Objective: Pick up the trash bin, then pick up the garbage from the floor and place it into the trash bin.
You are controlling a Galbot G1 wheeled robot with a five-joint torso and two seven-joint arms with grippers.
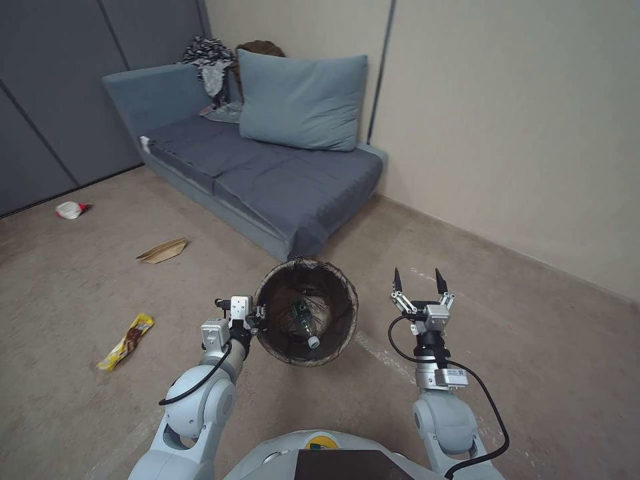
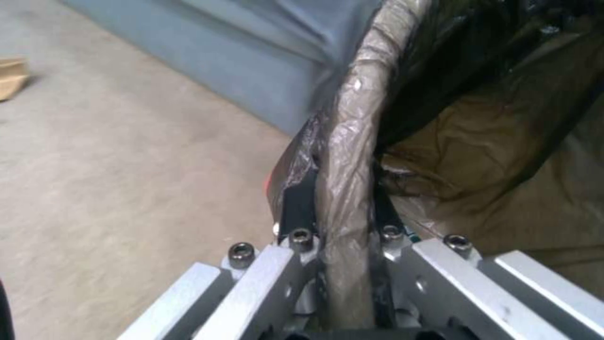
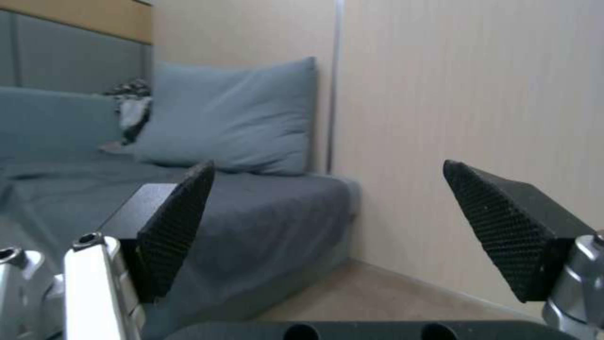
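Left claw (image 2: 343,208) clamps bag-lined trash bin (image 1: 280,347), bottle (image 1: 304,323) inside

Head view: looking forward and down from high above the floor, facing the sofa (image 1: 267,173) in the corner, taking in both arms below it. Left wrist view: sitting right up against the trash bin (image 2: 352,156) rim, peering along the left gripper (image 2: 343,208) toward the sofa base. Right wrist view: looking out low and level between the spread fingers (image 3: 173,226) of the right gripper (image 3: 327,226), facing the sofa and its cushion (image 3: 226,118). Sharing the sofa across all three, at differing closeness.
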